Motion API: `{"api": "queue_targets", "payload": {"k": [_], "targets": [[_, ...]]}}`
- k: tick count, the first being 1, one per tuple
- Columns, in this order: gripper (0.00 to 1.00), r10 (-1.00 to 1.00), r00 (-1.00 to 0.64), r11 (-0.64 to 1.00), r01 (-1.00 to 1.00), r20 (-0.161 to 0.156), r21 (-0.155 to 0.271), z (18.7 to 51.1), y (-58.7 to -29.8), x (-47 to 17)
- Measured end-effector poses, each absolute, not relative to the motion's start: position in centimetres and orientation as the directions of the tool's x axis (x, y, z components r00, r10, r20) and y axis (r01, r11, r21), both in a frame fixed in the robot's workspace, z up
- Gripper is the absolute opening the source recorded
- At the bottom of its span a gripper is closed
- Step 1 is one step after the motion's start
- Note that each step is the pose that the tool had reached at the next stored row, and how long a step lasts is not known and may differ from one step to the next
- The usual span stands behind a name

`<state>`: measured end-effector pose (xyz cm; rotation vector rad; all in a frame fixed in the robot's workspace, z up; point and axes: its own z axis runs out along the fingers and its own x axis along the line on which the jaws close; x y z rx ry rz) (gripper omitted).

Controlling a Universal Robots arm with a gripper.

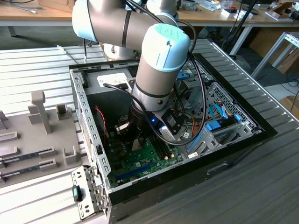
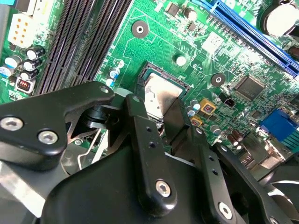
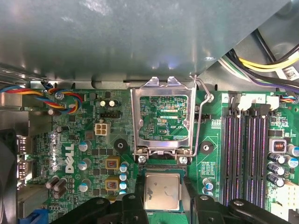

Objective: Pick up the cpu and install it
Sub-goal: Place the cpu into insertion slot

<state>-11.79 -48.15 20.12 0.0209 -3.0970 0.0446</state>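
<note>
The black fingers (image 2: 140, 126) grasp the silvery-grey square cpu (image 2: 161, 95) by two opposite edges, at the black socket frame (image 2: 167, 75) on the green motherboard (image 2: 163, 42). The socket's bright metal cover plate (image 3: 161, 91) is swung open. At the exterior view's left a grey moulded holder (image 1: 28, 135) lies on the ribbed metal surface (image 1: 28, 65). To its right stands the open black computer case (image 1: 219, 163), and the grey arm (image 1: 159, 60) reaches down inside.

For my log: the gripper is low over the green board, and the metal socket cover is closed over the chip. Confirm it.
Wrong on one count: the metal socket cover is flipped open, clear of the chip, as the first wrist view shows. The gripper is low over the green board.
</note>
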Motion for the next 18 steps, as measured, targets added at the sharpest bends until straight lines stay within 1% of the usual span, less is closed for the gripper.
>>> {"api": "queue_targets", "payload": {"k": [2, 3, 4, 5, 10, 13, 14, 18], "targets": [[0.41, -0.013, -0.999, 0.999, -0.014, 0.044, -0.028, 20.1, -48.2, -11.8], [0.49, -0.013, -0.999, 1.0, -0.014, 0.044, -0.028, 20.1, -48.2, -11.8], [0.49, -0.013, -0.999, 0.999, -0.014, 0.044, -0.029, 20.3, -48.2, -11.8], [0.49, -0.013, -0.999, 1.0, -0.014, 0.044, -0.028, 22.0, -47.9, -11.8], [0.49, -0.013, -0.999, 1.0, -0.014, 0.044, -0.021, 23.0, -47.8, -11.8], [0.49, -0.013, -0.999, 1.0, -0.014, 0.044, -0.015, 23.1, -47.8, -11.8], [0.47, -0.013, -0.999, 1.0, -0.014, 0.044, -0.015, 23.1, -47.8, -11.8], [0.22, -0.013, -0.999, 1.0, -0.014, 0.044, -0.015, 23.1, -47.7, -11.8]]}}
